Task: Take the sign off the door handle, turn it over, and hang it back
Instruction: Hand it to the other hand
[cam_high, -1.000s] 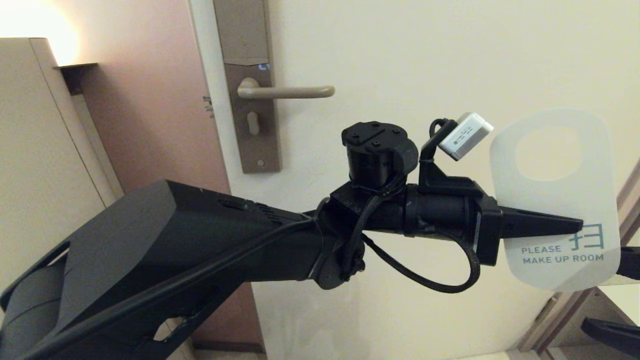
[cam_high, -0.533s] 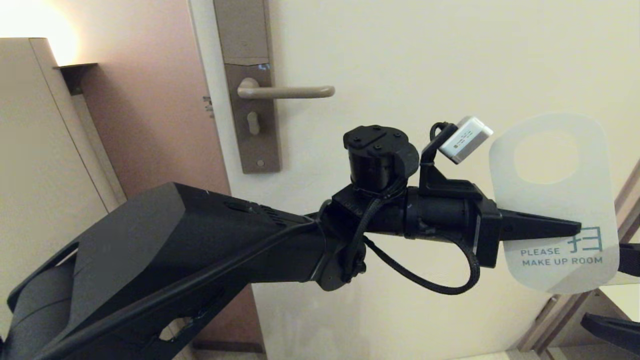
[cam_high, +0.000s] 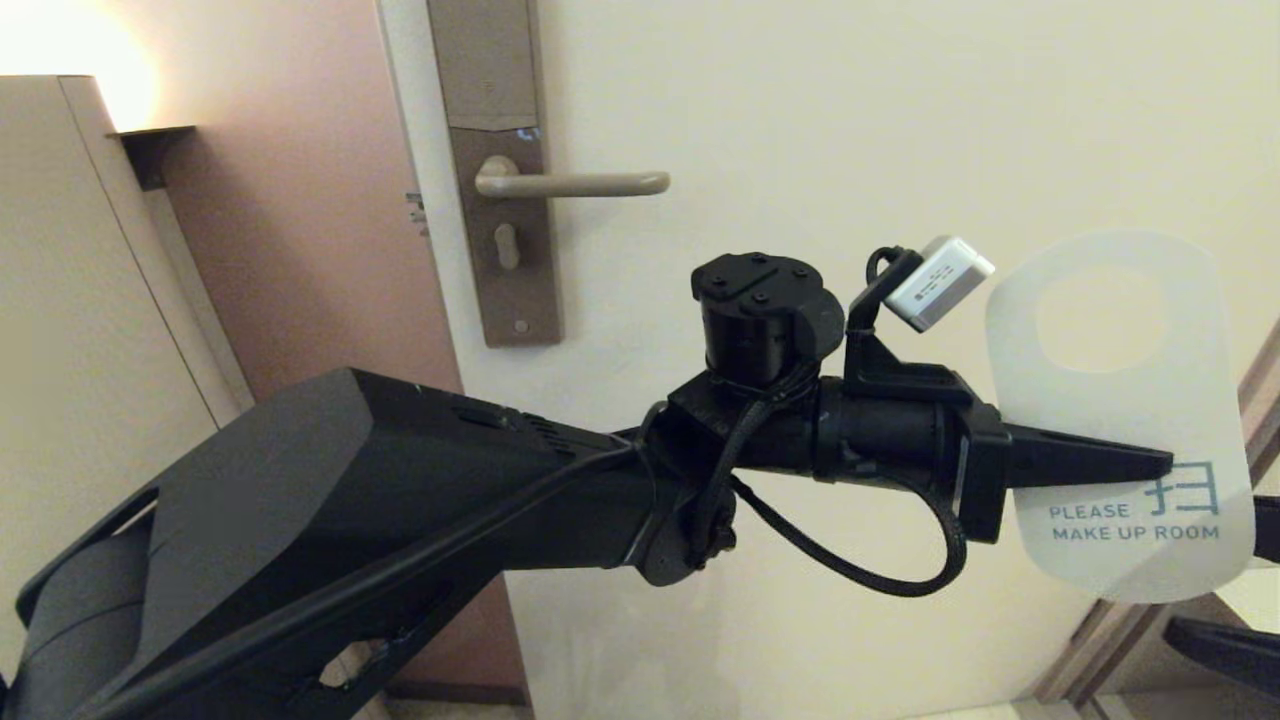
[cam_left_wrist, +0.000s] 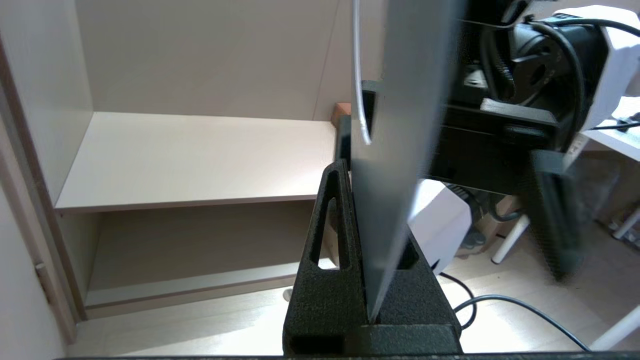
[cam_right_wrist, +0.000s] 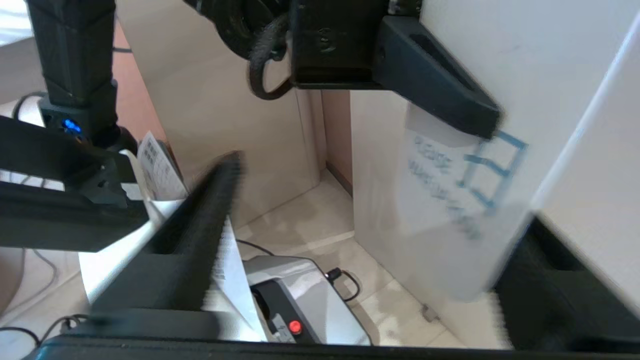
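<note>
— Where did we have the sign (cam_high: 1120, 420) at that moment?

— Off the door handle (cam_high: 575, 183), well to the right of it and lower, out in front of the door (cam_high: 850, 130). Its white face, reading "PLEASE MAKE UP ROOM", looked toward our head camera, with the oval hole at the top.

— Which of our arms carried it?

— The left gripper (cam_high: 1160, 465). Its fingers (cam_left_wrist: 330, 235) were pinched on the lower part of the sign, just above the lettering; from the left wrist we saw the card edge-on, seated between them.

— And the right gripper (cam_right_wrist: 360, 240)?

— Beside the sign's lower right edge, farther from the handle still. Its fingers (cam_right_wrist: 210, 225) were spread wide, one on either side of the sign's bottom, and we could not tell whether either touched it.

— The handle itself?

— Bare, level on its brown lock plate (cam_high: 500, 170).
</note>
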